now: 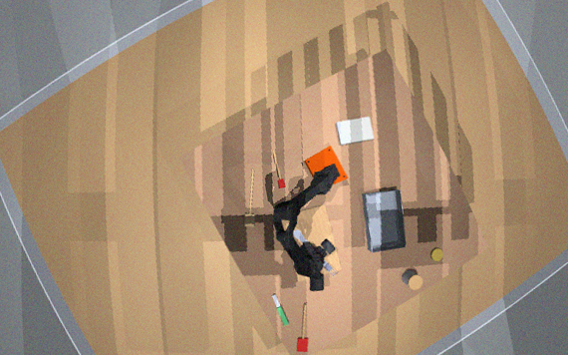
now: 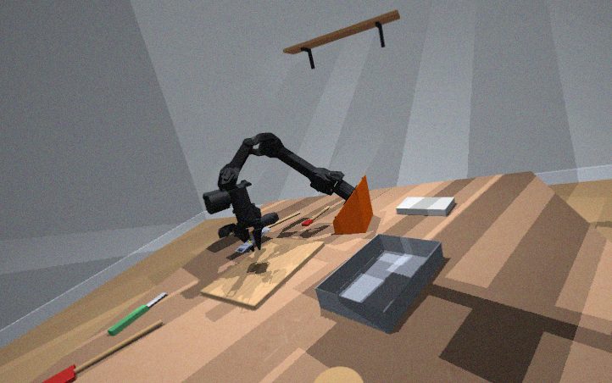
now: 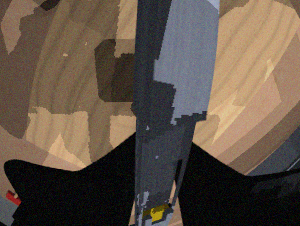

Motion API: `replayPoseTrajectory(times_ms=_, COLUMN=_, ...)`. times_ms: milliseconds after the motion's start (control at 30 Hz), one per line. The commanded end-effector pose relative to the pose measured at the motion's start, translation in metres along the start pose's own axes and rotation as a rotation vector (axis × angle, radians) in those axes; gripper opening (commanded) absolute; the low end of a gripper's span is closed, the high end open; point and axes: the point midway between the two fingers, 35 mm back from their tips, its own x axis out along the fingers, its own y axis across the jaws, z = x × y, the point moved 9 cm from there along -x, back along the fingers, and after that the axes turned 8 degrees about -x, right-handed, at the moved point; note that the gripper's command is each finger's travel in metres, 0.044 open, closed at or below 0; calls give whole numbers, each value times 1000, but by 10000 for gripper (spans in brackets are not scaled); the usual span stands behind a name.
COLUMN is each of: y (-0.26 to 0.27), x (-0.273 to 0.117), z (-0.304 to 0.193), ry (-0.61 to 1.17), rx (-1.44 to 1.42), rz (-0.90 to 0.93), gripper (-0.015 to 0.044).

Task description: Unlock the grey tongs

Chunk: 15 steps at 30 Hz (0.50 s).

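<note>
My gripper [image 1: 314,257] [image 2: 253,238] [image 3: 157,137] is shut on the grey tongs [image 1: 300,236] [image 2: 245,247] [image 3: 179,69]. It grips them near the hinge, where a small yellow lock piece shows in the wrist view. The tongs hang low over the far end of the wooden board [image 1: 326,223] [image 2: 266,277] [image 3: 259,63], tips slanting down toward it. In the wrist view their arms show as a dark strip and a lighter strip side by side; I cannot tell how far apart they stand. The grey roasting tin [image 1: 369,224] [image 2: 361,311] stands to the right of the board.
The arm's orange base [image 1: 324,161] [image 2: 356,208] is behind the board. A white block [image 1: 355,130] [image 2: 426,205] lies further back. A green-handled knife [image 1: 280,312] [image 2: 133,317], red spatulas [image 1: 302,341] [image 2: 67,372] [image 2: 315,216] and two cans [image 1: 410,278] [image 1: 436,254] lie around.
</note>
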Motion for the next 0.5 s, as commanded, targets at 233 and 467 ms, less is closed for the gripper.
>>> replayPoseTrajectory(times_ms=233, y=0, x=-13, z=28, ry=295, rx=37, rz=-51, gripper=-150)
replayPoseTrajectory(times_ms=467, y=-1, x=-25, z=45, ry=503, rx=43, rz=-36, gripper=-150)
